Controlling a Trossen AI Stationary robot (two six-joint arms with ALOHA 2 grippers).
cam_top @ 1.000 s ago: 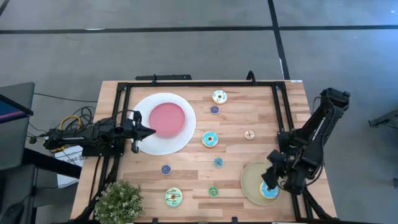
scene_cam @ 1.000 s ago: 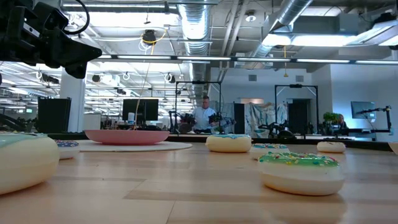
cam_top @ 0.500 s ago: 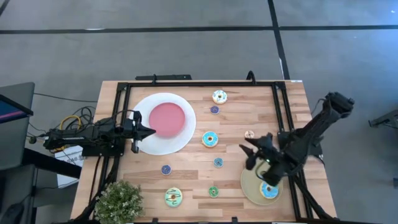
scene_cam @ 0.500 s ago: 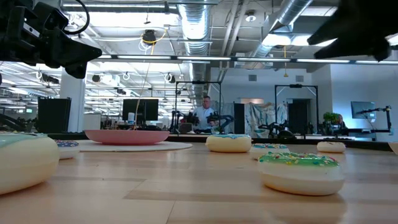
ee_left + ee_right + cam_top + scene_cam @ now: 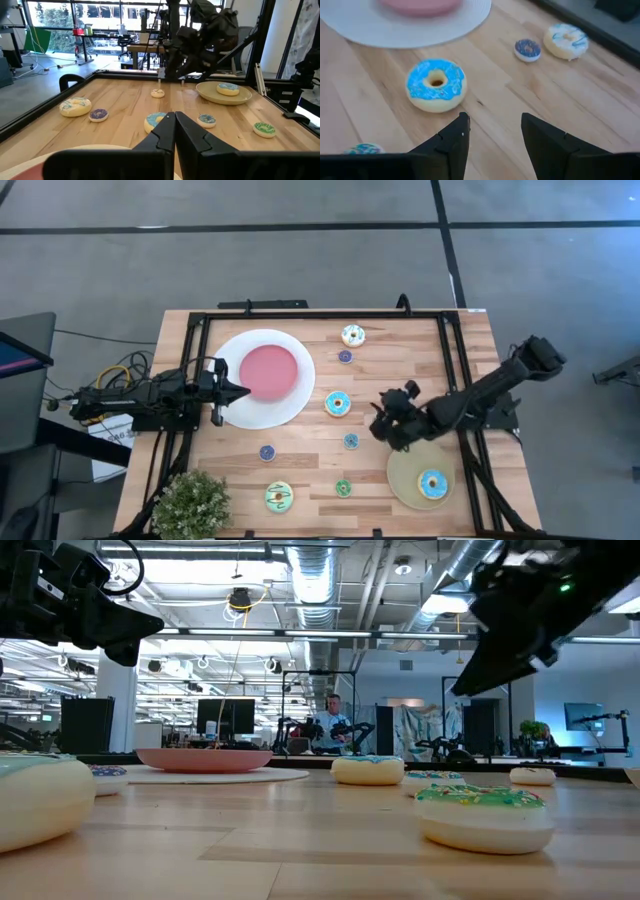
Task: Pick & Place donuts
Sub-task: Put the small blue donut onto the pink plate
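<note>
Open lane: you have bare wood ahead of the right gripper (image 5: 384,423).
Obstacles: blue donut (image 5: 338,404), teal mini (image 5: 351,441) flank it.

place: robotics lab in an open industrial hall | overhead: bare ducts (image 5: 318,580) and pipes | floor: grey concrete (image 5: 300,260) with dark lines | background: monitors (image 5: 224,717), more robot rigs on stands, a person (image 5: 331,726) at a bench | bench: wooden table (image 5: 380,370) in black frame

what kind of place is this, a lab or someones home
Most likely a robotics lab or open workshop, not a home. The low view shows exposed ceiling ducts, monitors on desks and a person at another rig behind the wooden table, which stands on a bare concrete floor.
</note>
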